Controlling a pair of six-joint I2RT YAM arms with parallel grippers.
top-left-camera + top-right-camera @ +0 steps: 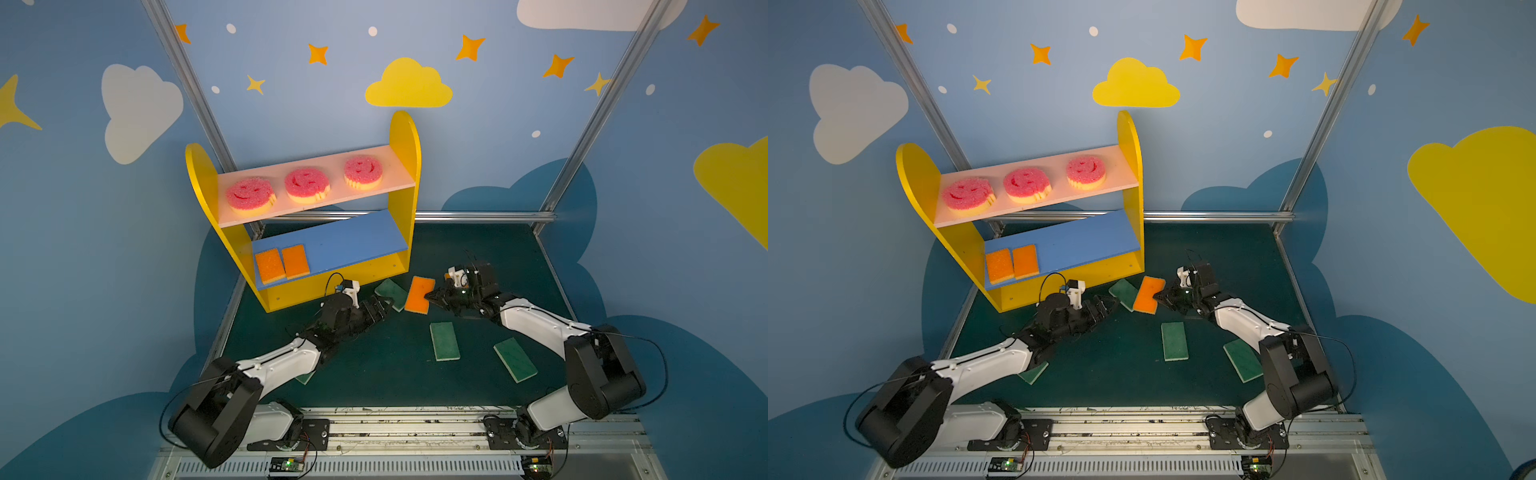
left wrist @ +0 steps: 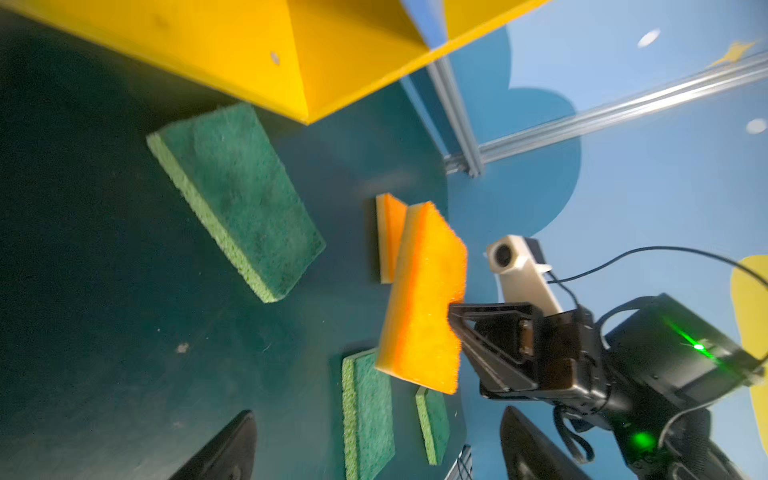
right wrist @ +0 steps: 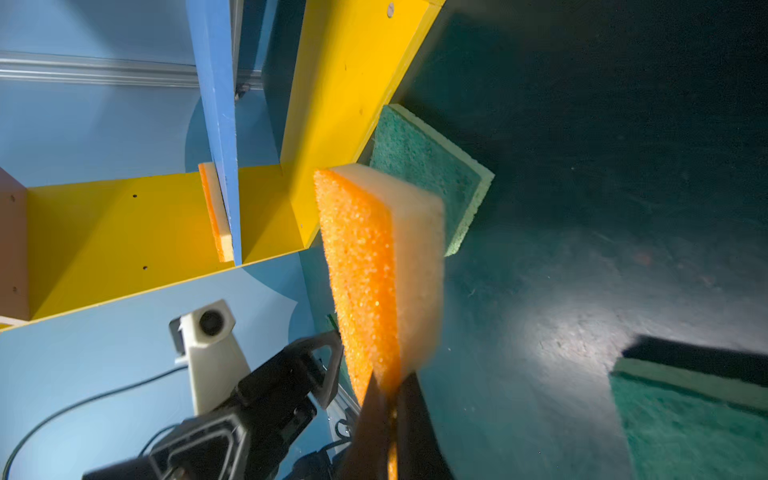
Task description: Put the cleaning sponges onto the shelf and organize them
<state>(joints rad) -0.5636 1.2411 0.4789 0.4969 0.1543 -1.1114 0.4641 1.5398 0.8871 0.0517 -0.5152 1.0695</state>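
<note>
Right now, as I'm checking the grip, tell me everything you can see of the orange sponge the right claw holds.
The rectangular orange foam sponge has a coarse, porous orange face and a pale cream backing layer. The shut right claw pinches one long edge, denting it. It hangs tilted above the dark green mat, near the base of the yellow shelf. Only the claw seems to touch it.

Shelf (image 1: 405, 137): yellow side panels and base, pink upper board (image 1: 397, 176), blue lower board (image 1: 353, 241). Round sponges (image 1: 250, 195): pink, smiley-face pattern, yellow undersides. Rectangular sponges (image 1: 270, 266) on blue board: orange. Clamped sponge (image 2: 424, 299) in black right claw (image 1: 429, 296): orange face, cream backing. Green sponges (image 1: 444, 340): dark green top, paler green foam. Desk (image 1: 374, 374): dark green. Walls (image 1: 291, 108): blue, yellow and white clouds, orange stars, white dots.
</note>
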